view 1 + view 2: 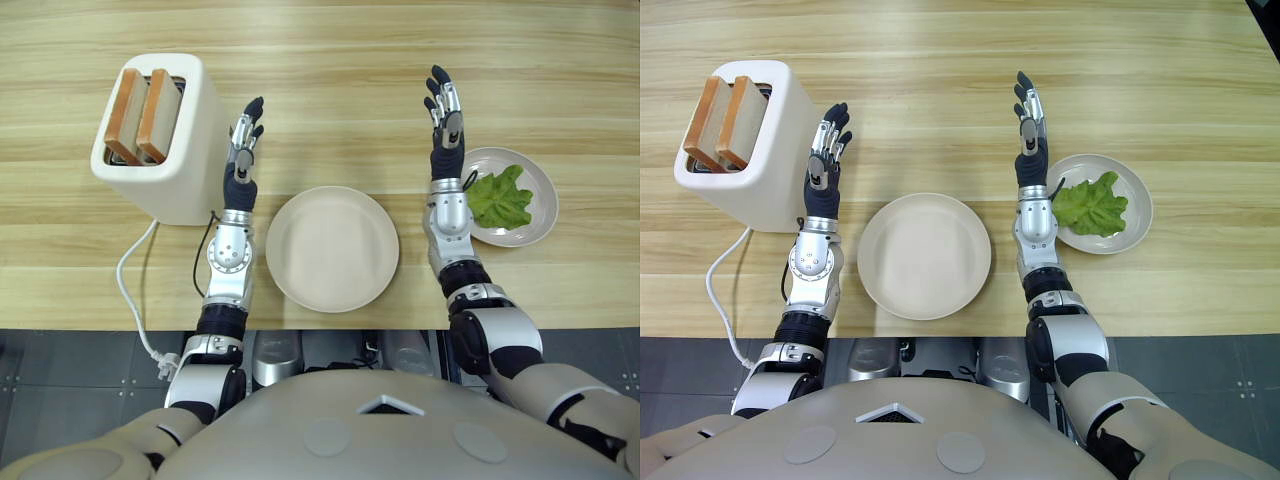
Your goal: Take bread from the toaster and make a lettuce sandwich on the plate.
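nearest the robot, a round plate [332,248] sits bare at the middle of the wooden tabletop [330,60]. the left hand [243,150] lies just left of it, fingers stretched out and holding nothing, close beside the white toaster [185,160]. the right hand [446,120] is likewise straight-fingered and holding nothing, just beside a small dish [541,215] of lettuce [500,197]. farther back, two bread slices [143,115] stand upright in the toaster slots. the task seems at its start: the left hand would likely need to rise over the slots and pinch a slice.
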`<state>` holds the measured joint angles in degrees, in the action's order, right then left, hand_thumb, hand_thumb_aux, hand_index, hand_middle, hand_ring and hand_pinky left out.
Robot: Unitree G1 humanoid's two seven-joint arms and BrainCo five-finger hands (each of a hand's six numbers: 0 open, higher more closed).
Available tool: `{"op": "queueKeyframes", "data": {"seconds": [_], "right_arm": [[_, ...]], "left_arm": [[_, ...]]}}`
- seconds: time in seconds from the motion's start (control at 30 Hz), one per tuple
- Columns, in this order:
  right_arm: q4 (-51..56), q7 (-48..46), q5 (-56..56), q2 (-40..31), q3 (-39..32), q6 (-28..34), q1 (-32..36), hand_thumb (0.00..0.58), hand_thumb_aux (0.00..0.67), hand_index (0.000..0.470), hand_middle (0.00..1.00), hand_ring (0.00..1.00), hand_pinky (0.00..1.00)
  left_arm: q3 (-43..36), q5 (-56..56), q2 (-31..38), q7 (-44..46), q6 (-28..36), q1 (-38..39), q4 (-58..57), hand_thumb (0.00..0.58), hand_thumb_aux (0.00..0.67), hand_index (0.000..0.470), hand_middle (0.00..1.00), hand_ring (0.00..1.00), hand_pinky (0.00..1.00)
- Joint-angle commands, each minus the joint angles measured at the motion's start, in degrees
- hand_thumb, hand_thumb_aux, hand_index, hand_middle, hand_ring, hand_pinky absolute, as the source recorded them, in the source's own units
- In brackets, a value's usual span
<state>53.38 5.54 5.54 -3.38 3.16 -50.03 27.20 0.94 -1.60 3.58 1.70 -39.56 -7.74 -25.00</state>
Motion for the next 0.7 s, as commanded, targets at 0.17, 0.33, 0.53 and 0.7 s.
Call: {"op": "queueKeyframes", "data": {"seconds": [0.17, 0.33, 0.53, 0.7], "right_arm": [[-0.2, -1.3, -0.8, 0.6, -0.1, 0.4, -0.2, 0.000, 0.000, 0.000, 0.00, 0.00, 0.00], [-0.5, -1.5, -0.9, 0.7, 0.1, 0.3, -0.3, 0.000, 0.000, 0.000, 0.00, 0.00, 0.00], [-0.6, -2.5, -1.6, 0.9, 0.0, 0.0, -0.5, 0.000, 0.000, 0.000, 0.00, 0.00, 0.00], [-0.7, -2.8, -1.7, 1.0, -0.1, -0.2, -0.4, 0.000, 0.000, 0.000, 0.00, 0.00, 0.00]], "left_arm": [[0.4, 0.2, 0.2, 0.0, 1.0, 0.9, 0.8, 0.000, 0.000, 0.000, 0.00, 0.00, 0.00], [0.4, 0.3, 0.3, 0.3, 1.2, 0.7, 0.9, 0.000, 0.000, 0.000, 0.00, 0.00, 0.00], [0.2, 0.2, 0.3, 0.5, 1.5, 0.6, 0.7, 0.000, 0.000, 0.000, 0.00, 0.00, 0.00], [0.1, 0.2, 0.2, 0.6, 1.7, 0.6, 0.6, 0.000, 0.000, 0.000, 0.00, 0.00, 0.00]]}}
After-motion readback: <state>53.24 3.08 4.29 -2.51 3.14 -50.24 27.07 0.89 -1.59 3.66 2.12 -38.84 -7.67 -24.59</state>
